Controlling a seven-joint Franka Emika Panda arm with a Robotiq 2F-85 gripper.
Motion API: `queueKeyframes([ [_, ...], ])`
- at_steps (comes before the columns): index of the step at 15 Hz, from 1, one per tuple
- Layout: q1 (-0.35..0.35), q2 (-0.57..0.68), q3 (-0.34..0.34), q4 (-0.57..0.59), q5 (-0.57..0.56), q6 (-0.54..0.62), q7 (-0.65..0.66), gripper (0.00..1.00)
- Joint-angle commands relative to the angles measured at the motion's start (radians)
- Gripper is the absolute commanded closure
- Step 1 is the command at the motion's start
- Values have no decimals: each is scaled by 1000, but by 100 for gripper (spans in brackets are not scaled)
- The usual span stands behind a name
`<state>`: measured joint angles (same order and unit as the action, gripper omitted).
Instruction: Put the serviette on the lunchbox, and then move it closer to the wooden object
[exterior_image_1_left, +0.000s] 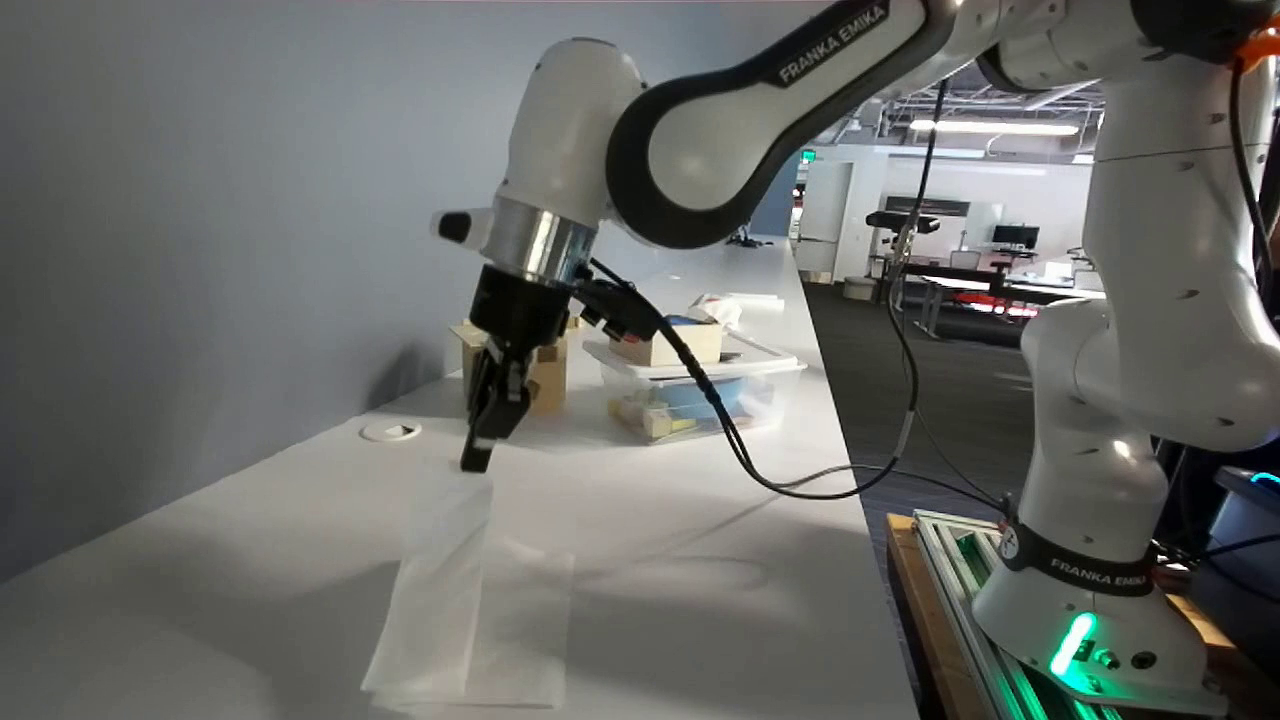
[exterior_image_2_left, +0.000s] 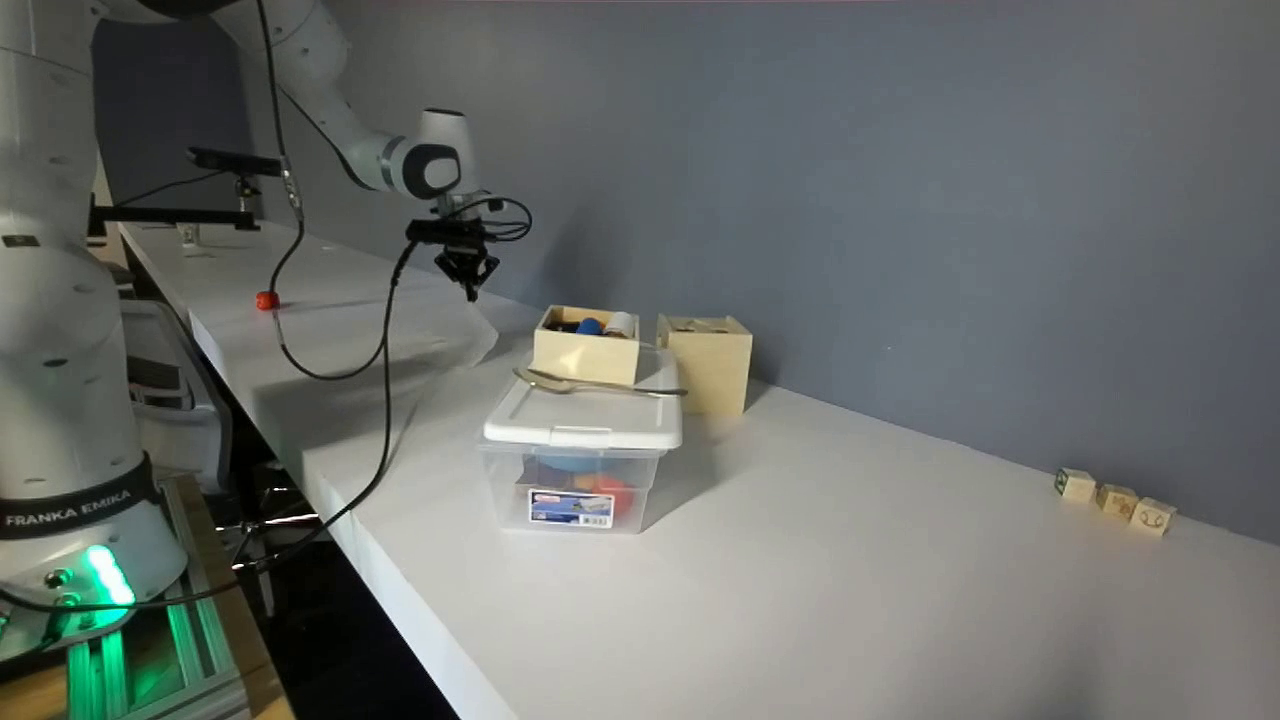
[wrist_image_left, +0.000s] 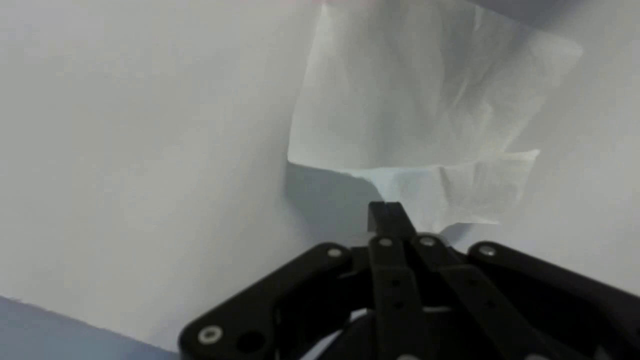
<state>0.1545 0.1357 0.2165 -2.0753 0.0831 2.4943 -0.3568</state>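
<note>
The serviette (exterior_image_1_left: 425, 610), a thin white creased sheet, hangs from my gripper (exterior_image_1_left: 477, 460), its lower part reaching toward the table. My gripper is shut on its end; the closed fingertips (wrist_image_left: 385, 206) show in the wrist view, with the serviette (wrist_image_left: 400, 110) stretching away above them. In an exterior view the gripper (exterior_image_2_left: 472, 290) is above the table with the serviette (exterior_image_2_left: 470, 335) below it. The lunchbox, a clear plastic box (exterior_image_1_left: 750, 395) with a white lid (exterior_image_2_left: 520, 415), stands apart from the gripper. The wooden object (exterior_image_2_left: 705, 370), a tan cube (exterior_image_1_left: 550, 380), is beside the lunchbox near the wall.
A light wooden tray (exterior_image_2_left: 585, 357) with small items sits on the lunchbox lid, with a spoon (exterior_image_2_left: 560, 383) in front of it. Small wooden blocks (exterior_image_2_left: 1117, 500) lie by the wall. A white round cap (exterior_image_1_left: 390, 431) is set in the table. The arm's cable (exterior_image_1_left: 735, 430) loops over the table.
</note>
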Motion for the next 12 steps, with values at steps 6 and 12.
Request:
queueKeyframes([
  [6, -30, -279, -75, -158, -14, 68, 205, 100],
  [12, -126, -493, -177, -267, -48, 140, 314, 100],
])
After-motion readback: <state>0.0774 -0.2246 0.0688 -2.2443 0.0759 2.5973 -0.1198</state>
